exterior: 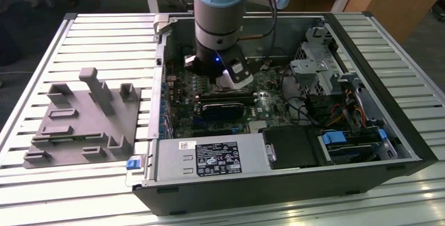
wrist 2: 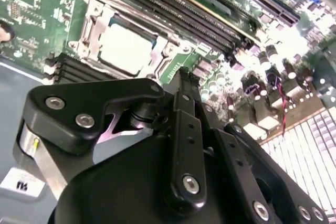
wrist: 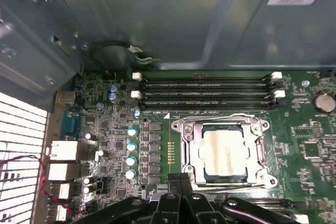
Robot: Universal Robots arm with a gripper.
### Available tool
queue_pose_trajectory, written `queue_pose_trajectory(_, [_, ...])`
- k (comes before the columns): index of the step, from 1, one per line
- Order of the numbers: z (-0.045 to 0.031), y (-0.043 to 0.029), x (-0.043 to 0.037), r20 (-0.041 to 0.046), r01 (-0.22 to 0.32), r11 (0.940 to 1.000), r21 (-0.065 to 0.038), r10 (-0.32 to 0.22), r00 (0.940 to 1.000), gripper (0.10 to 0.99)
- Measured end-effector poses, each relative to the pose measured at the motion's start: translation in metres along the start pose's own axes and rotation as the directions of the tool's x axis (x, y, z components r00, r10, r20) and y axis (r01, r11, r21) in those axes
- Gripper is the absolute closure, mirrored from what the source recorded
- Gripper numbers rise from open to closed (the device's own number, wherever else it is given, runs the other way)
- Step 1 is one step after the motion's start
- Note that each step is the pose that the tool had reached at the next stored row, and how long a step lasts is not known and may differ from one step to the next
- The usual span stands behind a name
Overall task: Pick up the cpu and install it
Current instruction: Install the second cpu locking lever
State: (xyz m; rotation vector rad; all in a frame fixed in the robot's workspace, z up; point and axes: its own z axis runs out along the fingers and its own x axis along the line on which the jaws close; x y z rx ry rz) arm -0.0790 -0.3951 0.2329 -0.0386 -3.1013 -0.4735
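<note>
I have the tool [exterior: 224, 83] down inside the open computer case [exterior: 389, 132] on the slatted worktop [exterior: 76, 44], over the motherboard [wrist: 115, 135]. In both wrist views its fingers [wrist: 181, 192] meet at the tips, closed on nothing. The cpu [wrist: 226, 150] lies flat in the socket's metal frame [wrist: 191, 153], just beyond those fingertips, beside the memory slots [wrist: 205, 90].

Exterior view high above open computer case [exterior: 278, 184], both wrist views close over motherboard [wrist: 131, 145]

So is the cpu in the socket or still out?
In: the cpu lies flat inside the socket's metal frame in both wrist views.
</note>
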Motion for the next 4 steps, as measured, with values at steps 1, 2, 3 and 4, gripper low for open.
queue_pose_trajectory(1, [-0.0024, 0.0007, 0.0000, 0.0000, 0.000, 1.0000, 0.000, 0.000, 1.0000, 0.980])
queue_pose_trajectory(2, [-0.0041, 0.0014, 0.0000, 0.0000, 0.000, 1.0000, 0.000, 0.000, 1.0000, 0.980])
queue_pose_trajectory(3, [-0.0055, 0.0020, 0.0000, -0.0001, 0.000, 1.0000, 0.000, 0.000, 1.0000, 0.980])
queue_pose_trajectory(4, [-0.0064, 0.0025, 0.0000, -0.0001, 0.000, 1.0000, 0.000, 0.000, 1.0000, 0.980])
